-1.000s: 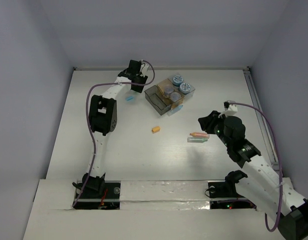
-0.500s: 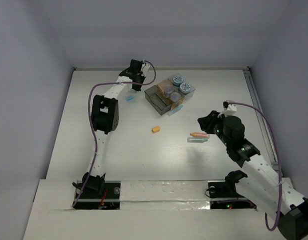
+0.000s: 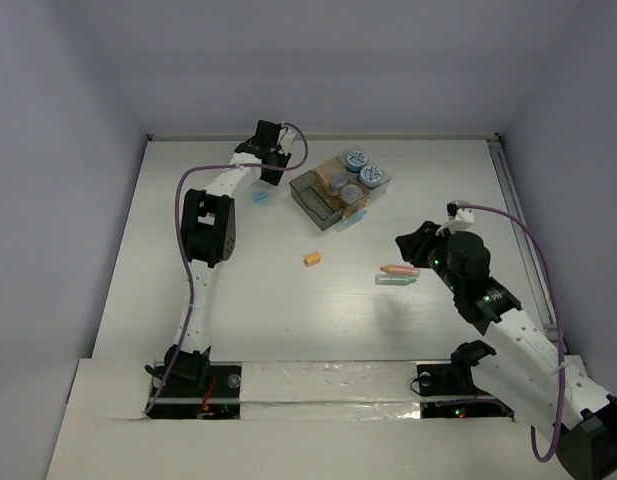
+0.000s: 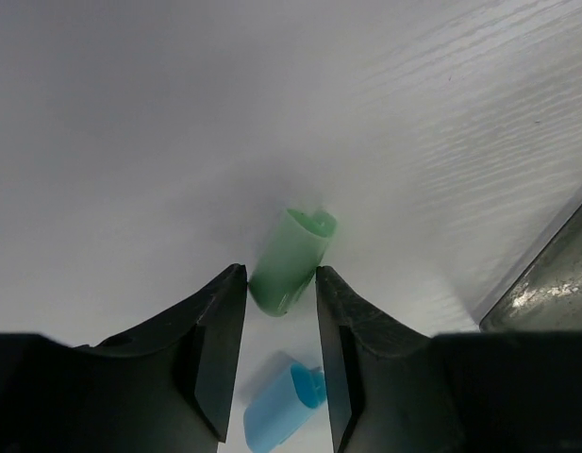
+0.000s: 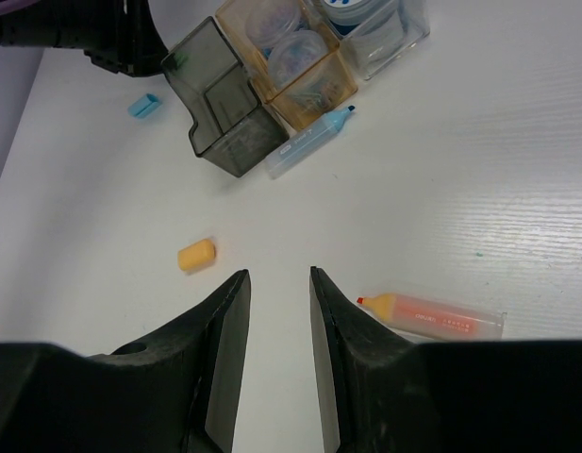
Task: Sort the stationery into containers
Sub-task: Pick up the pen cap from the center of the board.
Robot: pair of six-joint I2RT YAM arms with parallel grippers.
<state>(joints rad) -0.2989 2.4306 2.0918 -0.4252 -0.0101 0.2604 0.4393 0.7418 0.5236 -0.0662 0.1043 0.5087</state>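
Note:
My left gripper (image 4: 280, 276) points down at the table left of the containers (image 3: 338, 186). Its jaws stand narrowly apart, with the near end of a green cap (image 4: 292, 260) between the tips; the cap seems to lie on the table. A light blue cap (image 4: 279, 412) lies under the fingers. Blue-and-white rolls (image 3: 358, 160) fill the clear box and purplish cylinders (image 3: 334, 181) the tan one; the dark grey box (image 5: 223, 118) holds nothing I can see. My right gripper (image 5: 277, 276) hovers open over bare table, between an orange cap (image 5: 196, 255) and an orange marker (image 5: 432, 316).
A light blue marker (image 5: 309, 143) rests against the containers' near side. A pale blue-green marker (image 3: 393, 281) lies beside the orange marker (image 3: 400, 270). The back wall runs close behind the left gripper (image 3: 273, 165). The table's right edge rail (image 3: 518, 220) is beyond the right arm.
The left gripper dipped toward the table and back, and its wrist turned a little. The right arm and the loose items have not moved.

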